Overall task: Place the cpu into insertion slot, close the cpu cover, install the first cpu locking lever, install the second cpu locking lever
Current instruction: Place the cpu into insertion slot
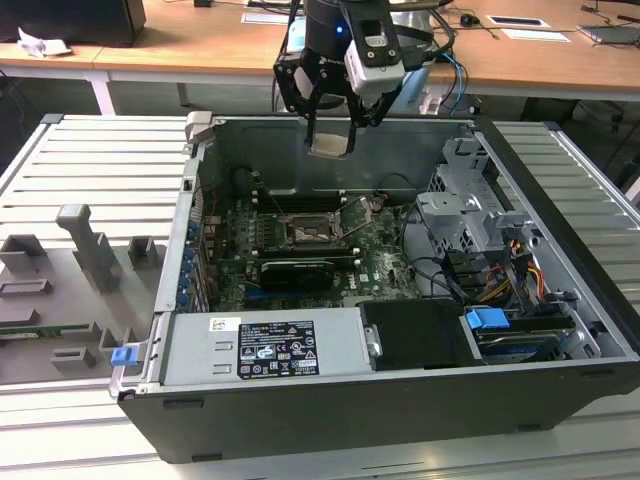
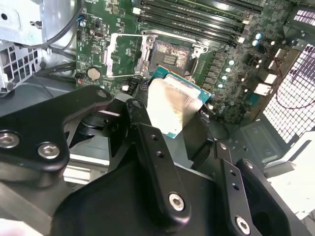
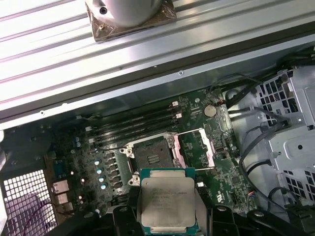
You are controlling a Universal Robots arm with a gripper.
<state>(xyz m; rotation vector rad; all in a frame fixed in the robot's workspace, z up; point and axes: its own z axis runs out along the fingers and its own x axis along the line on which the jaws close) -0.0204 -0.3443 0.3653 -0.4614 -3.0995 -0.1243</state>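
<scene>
Ribbed metal table (image 1: pixel 60 150) carries an open computer case (image 1: pixel 300 410), with a wooden desk (image 1: pixel 200 55) across the top of the exterior view. Grey holding fixtures (image 1: pixel 90 250) lie on the table at the exterior view's left. Inside the case, a grey power supply (image 1: pixel 265 345) occupies the lower centre of the frame, and the green motherboard (image 1: pixel 385 260) lies behind it.

The gripper (image 1: pixel 331 128) hangs at the upper centre of the exterior view, above the rear wall of the case. Its black fingers (image 2: pixel 147 142) pinch the cpu (image 1: pixel 331 143) by two opposite edges. The chip is held clear of the board, well apart from it. In both wrist views the cpu (image 2: pixel 177 105) (image 3: pixel 167 201) shows its pale metal top and teal edge between the fingers.

The insertion slot (image 1: pixel 308 233) sits at the middle of the motherboard, with its dark centre exposed in both wrist views (image 2: pixel 170 56) (image 3: pixel 152 155). The cpu cover (image 1: pixel 350 225) is swung open on its hinge, and its frame (image 2: pixel 145 51) (image 3: pixel 176 150) lies just beside the slot, on the exterior view's right. Long black memory slots (image 1: pixel 300 200) run along the far side of the slot.
</scene>
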